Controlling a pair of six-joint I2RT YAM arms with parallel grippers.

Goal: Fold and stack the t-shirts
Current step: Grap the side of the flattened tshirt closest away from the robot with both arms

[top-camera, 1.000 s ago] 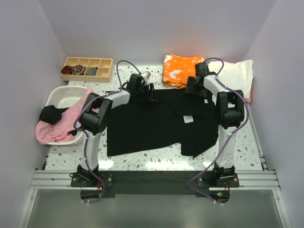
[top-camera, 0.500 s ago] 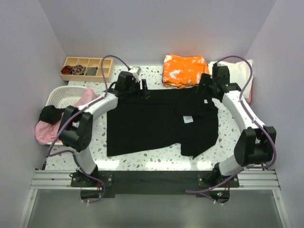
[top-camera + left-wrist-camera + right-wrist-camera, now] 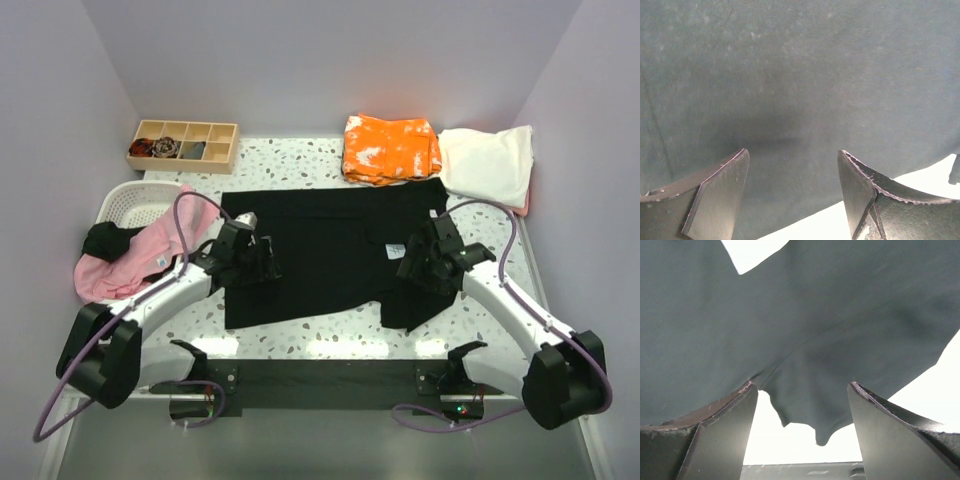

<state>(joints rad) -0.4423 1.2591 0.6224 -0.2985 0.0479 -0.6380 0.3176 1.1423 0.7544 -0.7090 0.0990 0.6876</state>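
Note:
The large black t-shirt lies spread flat mid-table, its small white label facing up. My left gripper hovers open over the shirt's left part; in the left wrist view black cloth fills the frame under the open left gripper. My right gripper is open over the shirt's right side near its lower sleeve, with the right gripper holding nothing. A folded orange white-blotched shirt and a cream shirt lie at the back right. A pink shirt hangs over the basket.
A white slotted basket stands at the left edge with pink and dark cloth in it. A wooden compartment tray sits at the back left. Speckled tabletop shows along the shirt's near edge.
Both arms have drawn back from the black shirt's far edge to its near half. The left jaws have opened wider. The shirt's far edge now lies flat.

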